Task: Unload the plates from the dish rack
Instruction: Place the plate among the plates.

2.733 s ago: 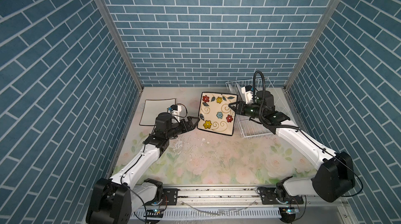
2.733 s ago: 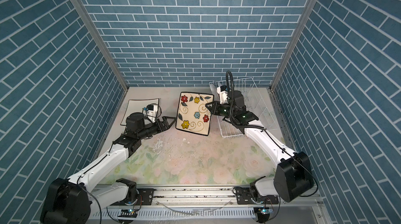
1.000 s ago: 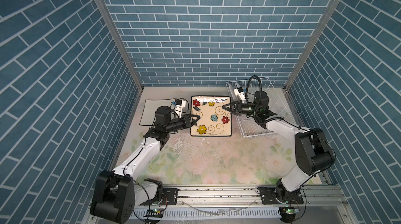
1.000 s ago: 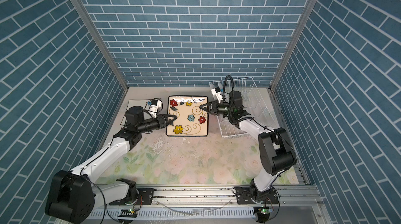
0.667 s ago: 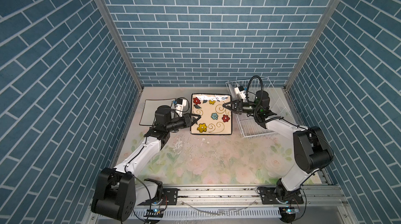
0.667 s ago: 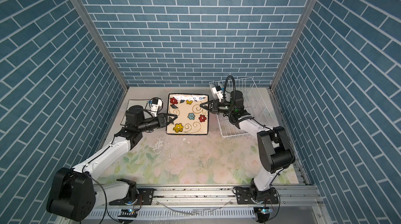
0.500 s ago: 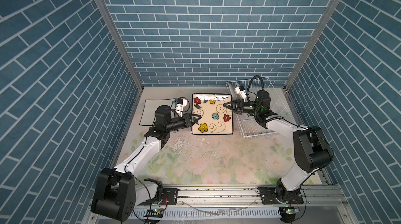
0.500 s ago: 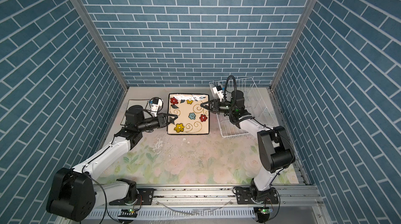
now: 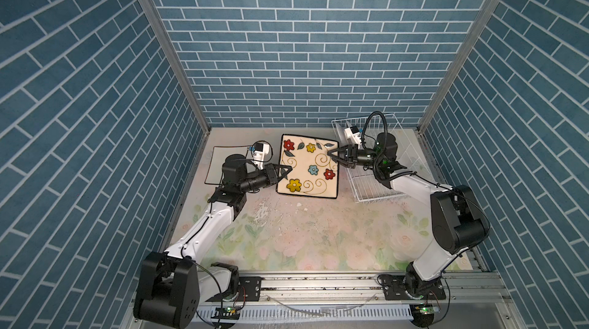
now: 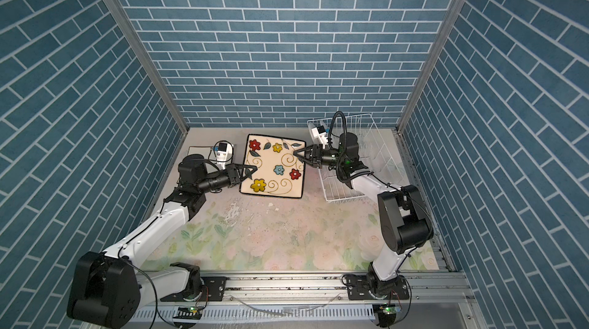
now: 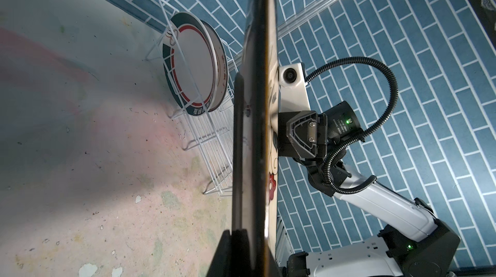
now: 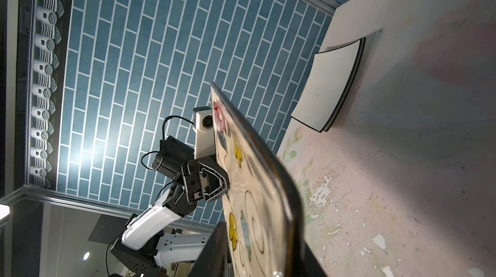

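Left claw (image 9: 285, 171) clamps left edge of flowered plate (image 9: 307, 164), centre frame, above bench (image 9: 302, 231). Right claw (image 9: 333, 156) at plate's right edge, jaws parted. Rack (image 9: 379, 198) right of plate, round plate (image 11: 193, 63) inside.

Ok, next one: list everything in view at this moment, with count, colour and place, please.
flowered plate: 1, cream with coloured flowers, black rim; held above the table between the arms
square plates: apparently 2 stacked, white with black rim; flat on the table, back left
round plates: 2, white, green and red rings on one; upright at the dish rack's far end
dish rack: 1, white wire; back right of the table
table: 1, faded floral print, scuffed
walls: 3, blue brick pattern; left, back, right
left gripper: 1, black; shut on the flowered plate's left edge
right gripper: 1, black; open, jaws astride its right edge
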You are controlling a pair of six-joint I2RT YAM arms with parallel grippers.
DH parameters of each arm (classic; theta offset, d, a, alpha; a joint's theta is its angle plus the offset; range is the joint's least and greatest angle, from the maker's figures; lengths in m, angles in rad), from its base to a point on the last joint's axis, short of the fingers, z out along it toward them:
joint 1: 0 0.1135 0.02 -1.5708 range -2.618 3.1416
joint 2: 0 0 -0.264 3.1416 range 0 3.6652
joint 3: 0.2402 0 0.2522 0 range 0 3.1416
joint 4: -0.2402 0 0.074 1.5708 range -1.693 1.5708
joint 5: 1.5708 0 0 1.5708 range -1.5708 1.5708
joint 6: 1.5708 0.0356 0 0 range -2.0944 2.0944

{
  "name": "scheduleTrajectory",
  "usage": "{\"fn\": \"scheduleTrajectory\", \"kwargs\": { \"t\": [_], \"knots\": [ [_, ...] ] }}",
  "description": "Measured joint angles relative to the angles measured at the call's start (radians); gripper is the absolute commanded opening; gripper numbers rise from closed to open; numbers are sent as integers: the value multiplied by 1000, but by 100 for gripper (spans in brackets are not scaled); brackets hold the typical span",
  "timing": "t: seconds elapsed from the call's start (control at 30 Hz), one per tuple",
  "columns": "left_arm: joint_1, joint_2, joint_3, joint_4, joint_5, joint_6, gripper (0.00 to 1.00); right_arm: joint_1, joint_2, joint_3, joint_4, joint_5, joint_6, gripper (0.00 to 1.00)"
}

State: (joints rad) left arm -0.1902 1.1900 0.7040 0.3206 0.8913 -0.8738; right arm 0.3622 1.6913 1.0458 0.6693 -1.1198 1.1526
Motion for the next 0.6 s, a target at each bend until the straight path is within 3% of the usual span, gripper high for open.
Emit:
{"fn": "scheduleTrajectory", "kwargs": {
  "t": [0.27,0.6],
  "knots": [
    [46,4,-45,67,0,-111,0,-8,0,0,13,1,20,67],
    [107,23,-83,131,-13,-202,0,-27,-3,0,26,1,21,78]
  ]
}}
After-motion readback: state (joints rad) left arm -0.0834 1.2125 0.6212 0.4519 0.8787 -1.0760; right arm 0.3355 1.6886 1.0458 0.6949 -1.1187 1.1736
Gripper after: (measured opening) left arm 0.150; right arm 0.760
